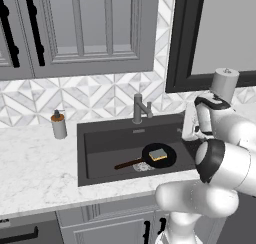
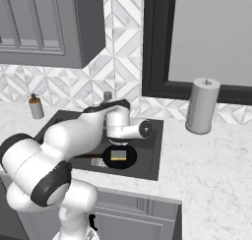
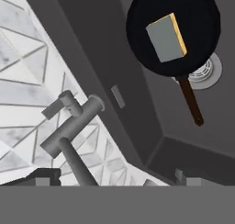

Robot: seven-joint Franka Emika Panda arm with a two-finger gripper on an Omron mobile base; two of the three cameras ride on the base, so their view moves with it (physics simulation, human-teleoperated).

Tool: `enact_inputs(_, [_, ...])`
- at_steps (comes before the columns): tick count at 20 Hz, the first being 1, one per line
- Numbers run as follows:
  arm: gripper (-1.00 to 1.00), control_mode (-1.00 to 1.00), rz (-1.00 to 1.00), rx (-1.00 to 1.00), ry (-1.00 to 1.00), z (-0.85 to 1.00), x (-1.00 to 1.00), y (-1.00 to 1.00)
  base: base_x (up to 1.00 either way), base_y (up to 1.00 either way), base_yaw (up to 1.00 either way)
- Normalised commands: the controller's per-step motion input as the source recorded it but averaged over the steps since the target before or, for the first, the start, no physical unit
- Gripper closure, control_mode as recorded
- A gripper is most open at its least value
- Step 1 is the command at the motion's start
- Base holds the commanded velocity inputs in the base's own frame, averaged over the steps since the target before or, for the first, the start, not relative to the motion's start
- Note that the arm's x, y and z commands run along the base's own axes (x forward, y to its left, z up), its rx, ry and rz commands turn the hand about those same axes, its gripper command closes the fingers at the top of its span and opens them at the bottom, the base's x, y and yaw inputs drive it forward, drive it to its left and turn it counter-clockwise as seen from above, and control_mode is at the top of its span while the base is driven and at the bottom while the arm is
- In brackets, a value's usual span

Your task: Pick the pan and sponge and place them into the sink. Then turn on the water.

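two of three steps look done from where we sit: the pan (image 1: 159, 155) lies flat on the floor of the sink (image 1: 100, 153), centre-right of the left base view, and the sponge (image 1: 158, 154) rests on top of it, inside the pan's rim. the pan handle (image 1: 127, 164) runs toward the lower left of that frame, and the pan partly covers the drain (image 3: 204, 71).

no water visible at the faucet (image 1: 140, 108), so we judge the tap is what's left.

gripper: in the hand view only the finger tips (image 3: 40, 177) show, low in the frame, set wide apart with nothing between them. we read it as open and empty.

key relation for the next move: in the hand view the faucet (image 3: 69, 126) sits at lower left, close to the fingers, its long axis running diagonally from lower left up toward the centre. the small lever (image 3: 54, 108) sticks out just off its upper-left side. the pan (image 3: 173, 32) and sponge (image 3: 166, 37) are at upper right, well apart from the fingers, so the hand is pointed at the tap side of the basin, not at the pan.

in the right base view the arm reaches over the sink (image 2: 152, 155), forearm hiding most of the faucet there.

risk, as we see it: the lever is small and near the backsplash (image 3: 27, 58), so a sloppy approach hits tile or the spout instead.
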Motion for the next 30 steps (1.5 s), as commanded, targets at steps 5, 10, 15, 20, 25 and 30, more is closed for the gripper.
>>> enact_inputs(5, [-1.00, -1.00, -0.10, 0.16, 0.00, 0.11, 0.00, 0.00, 0.00, 0.00, 0.00])
enact_inputs(10, [-1.00, -1.00, -0.09, 0.16, 0.00, 0.10, 0.00, 0.00, 0.00, 0.00, 0.00])
enact_inputs(15, [-1.00, -1.00, -0.10, 0.17, 0.00, 0.07, 0.00, 0.00, 0.00, 0.00, 0.00])
enact_inputs(20, [-1.00, -1.00, -0.09, 0.14, 0.00, 0.01, 0.18, 0.02, 0.00, 0.00, 0.00])
enact_inputs(25, [-1.00, -1.00, -0.06, 0.09, 0.00, 0.00, 0.33, 0.15, 0.00, 0.00, 0.00])
enact_inputs(30, [-1.00, -1.00, -0.02, 0.13, 0.00, 0.00, 0.14, 0.17, 0.00, 0.00, 0.00])
